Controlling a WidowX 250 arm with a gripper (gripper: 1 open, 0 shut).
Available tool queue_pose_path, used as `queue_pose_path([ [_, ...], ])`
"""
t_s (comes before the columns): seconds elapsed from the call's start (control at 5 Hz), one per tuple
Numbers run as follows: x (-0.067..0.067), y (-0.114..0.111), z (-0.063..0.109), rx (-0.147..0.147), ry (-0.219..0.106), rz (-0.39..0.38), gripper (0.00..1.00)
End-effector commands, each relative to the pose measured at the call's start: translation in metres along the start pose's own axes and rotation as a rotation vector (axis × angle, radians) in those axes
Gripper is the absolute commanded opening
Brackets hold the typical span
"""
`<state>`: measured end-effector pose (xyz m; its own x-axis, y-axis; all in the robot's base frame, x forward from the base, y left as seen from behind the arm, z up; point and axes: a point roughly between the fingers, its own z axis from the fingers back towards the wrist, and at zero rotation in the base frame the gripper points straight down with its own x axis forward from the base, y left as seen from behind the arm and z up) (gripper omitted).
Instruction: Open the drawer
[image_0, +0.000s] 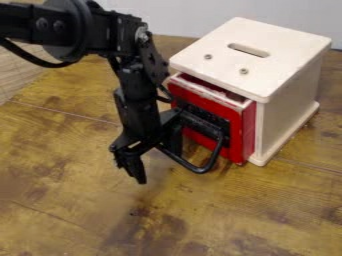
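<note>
The drawer (211, 122) has a red front with a black panel and sits in a cream-white box (274, 75). It stands pulled out a little from the box. Its large black loop handle (195, 160) juts toward the front left. My black gripper (130, 165) hangs from the arm (130, 70) and points down at the table, just left of the handle's outer end. Its dark fingers are close to the loop. I cannot tell whether they touch it, nor whether they are open or shut.
The box's cream top has a slot (249, 48) and two small screws. The worn wooden table (80, 215) extends to the front and left. A paler floor strip shows at the far left edge.
</note>
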<state>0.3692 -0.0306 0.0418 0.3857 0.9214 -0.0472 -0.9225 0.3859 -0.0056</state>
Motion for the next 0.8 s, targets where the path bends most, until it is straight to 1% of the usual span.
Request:
queue_pose_path([
  [0.0,-0.0033,-0.0068,0.0192,-0.042,-0.016,-0.011,1.0],
  [0.4,-0.0026,-0.0103,0.0194,-0.037,-0.013,0.002,1.0],
  [0.6,-0.0021,-0.0116,0.0229,-0.036,-0.011,0.011,1.0],
])
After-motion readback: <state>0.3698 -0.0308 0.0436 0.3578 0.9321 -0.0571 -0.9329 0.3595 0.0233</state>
